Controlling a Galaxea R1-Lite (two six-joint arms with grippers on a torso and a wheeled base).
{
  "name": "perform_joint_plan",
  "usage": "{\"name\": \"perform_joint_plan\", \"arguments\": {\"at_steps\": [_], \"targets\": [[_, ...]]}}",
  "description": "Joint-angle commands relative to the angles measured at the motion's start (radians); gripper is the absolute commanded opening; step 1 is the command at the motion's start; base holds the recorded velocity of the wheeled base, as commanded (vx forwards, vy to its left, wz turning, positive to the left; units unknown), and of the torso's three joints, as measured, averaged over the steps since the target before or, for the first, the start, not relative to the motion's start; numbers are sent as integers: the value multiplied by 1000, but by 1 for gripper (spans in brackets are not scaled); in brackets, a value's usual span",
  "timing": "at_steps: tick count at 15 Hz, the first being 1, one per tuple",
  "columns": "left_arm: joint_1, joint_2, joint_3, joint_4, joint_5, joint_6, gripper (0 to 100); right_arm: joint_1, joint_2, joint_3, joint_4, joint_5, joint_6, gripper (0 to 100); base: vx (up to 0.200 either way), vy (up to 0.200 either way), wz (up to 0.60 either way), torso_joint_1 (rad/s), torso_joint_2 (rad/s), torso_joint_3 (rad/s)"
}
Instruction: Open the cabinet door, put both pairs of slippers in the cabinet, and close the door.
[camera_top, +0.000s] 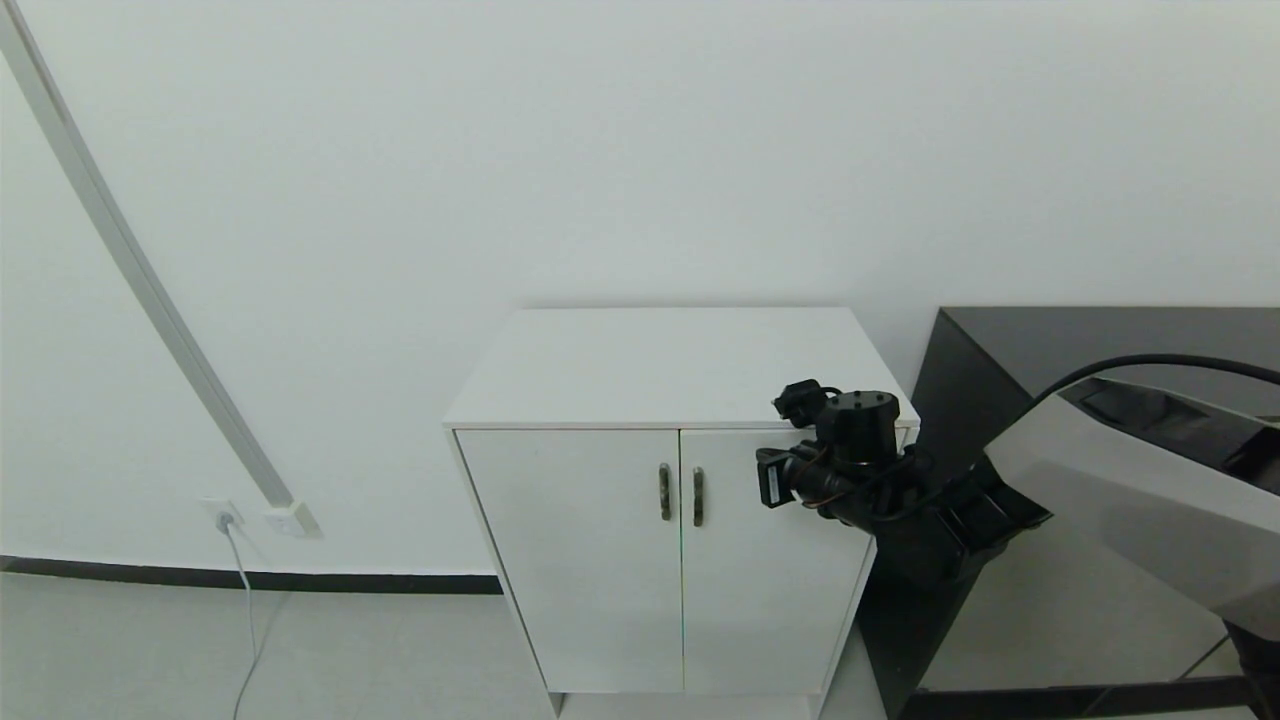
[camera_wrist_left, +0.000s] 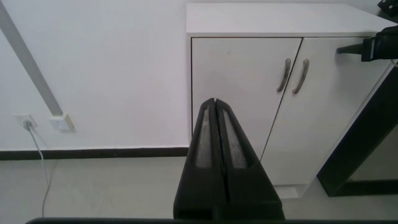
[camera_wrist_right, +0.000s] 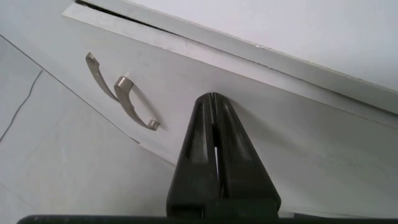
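The white cabinet (camera_top: 660, 370) stands against the wall with both doors shut. Two metal handles (camera_top: 680, 494) sit side by side at the middle seam. My right gripper (camera_wrist_right: 214, 96) is shut with nothing in it. Its tips are close to the right door (camera_wrist_right: 298, 118), up near the top edge and off to the side of the handles (camera_wrist_right: 127, 99). In the left wrist view the right gripper (camera_wrist_left: 345, 48) lies level in front of the right door (camera_wrist_left: 329, 118). My left gripper (camera_wrist_left: 215, 101) is shut and empty, held well back from the cabinet and facing its left door (camera_wrist_left: 236, 93).
A black table (camera_top: 1050, 340) stands right beside the cabinet. A wall socket (camera_top: 222, 517) with a cable hanging to the floor is at the left, below a slanted grey conduit (camera_top: 130, 260). Bare floor (camera_top: 350, 650) lies left of the cabinet.
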Motion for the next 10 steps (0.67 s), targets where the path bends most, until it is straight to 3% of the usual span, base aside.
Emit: {"name": "perform_joint_plan", "arguments": {"at_steps": [1, 10], "targets": [[0, 1, 1, 0, 0, 0, 0, 0, 3, -4, 0, 0, 0, 0, 0, 0, 0, 0, 0, 0], [0, 1, 1, 0, 0, -1, 0, -9, 11, -6, -2, 0, 0, 0, 0, 0, 0, 0, 0, 0]]}}
